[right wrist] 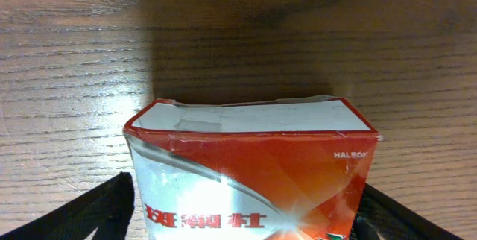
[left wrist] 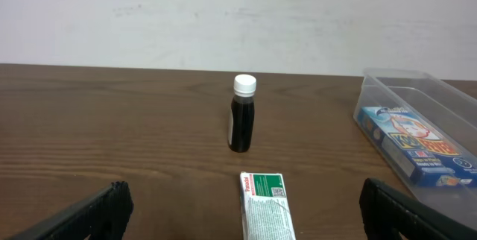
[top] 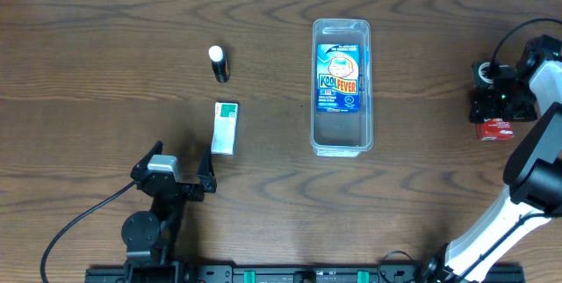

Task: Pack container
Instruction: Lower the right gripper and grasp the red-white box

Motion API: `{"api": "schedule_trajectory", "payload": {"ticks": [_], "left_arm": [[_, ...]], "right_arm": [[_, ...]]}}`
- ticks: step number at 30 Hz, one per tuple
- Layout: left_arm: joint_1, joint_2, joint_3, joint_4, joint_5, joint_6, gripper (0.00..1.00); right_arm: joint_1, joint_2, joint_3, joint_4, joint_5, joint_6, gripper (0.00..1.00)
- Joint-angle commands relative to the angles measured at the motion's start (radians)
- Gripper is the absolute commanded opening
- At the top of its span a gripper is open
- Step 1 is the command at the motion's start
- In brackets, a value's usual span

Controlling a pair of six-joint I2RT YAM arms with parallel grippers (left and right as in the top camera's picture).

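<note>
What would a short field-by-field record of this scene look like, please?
container: clear bin, right of centre on the table
in container: blue pack, lying flat
bottle: dark, white cap, upright, left of container
green-white box: flat on table, beside the bottle
red box: far right, on table
left hand: open, empty, near green-white box
right hand: open, a finger on each side of red box

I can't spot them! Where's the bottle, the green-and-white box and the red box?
Bottle (left wrist: 241,124): left wrist view, dark body.
Green-and-white box (top: 225,129): overhead view, top face.
Red box (right wrist: 253,169): right wrist view, red side.
</note>
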Motion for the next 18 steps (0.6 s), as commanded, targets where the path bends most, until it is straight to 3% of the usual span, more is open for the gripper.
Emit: {"api": "schedule_trajectory", "payload": {"ticks": [1,10,18], "left_arm": [[0.006,-0.006,-0.018,-0.032,0.011,0.010,0.98],[0.006,-0.006,-0.018,-0.032,0.011,0.010,0.98],[0.006,-0.006,-0.018,-0.032,0.011,0.010,0.98]], "right_arm": [[-0.001,0.008,-0.006,-0.002,0.008,-0.011,0.84],[-0.001,0.008,-0.020,-0.009,0.033,-0.011,0.82],[-0.001,0.008,-0.020,-0.010,0.034,-0.003,0.75]]}}
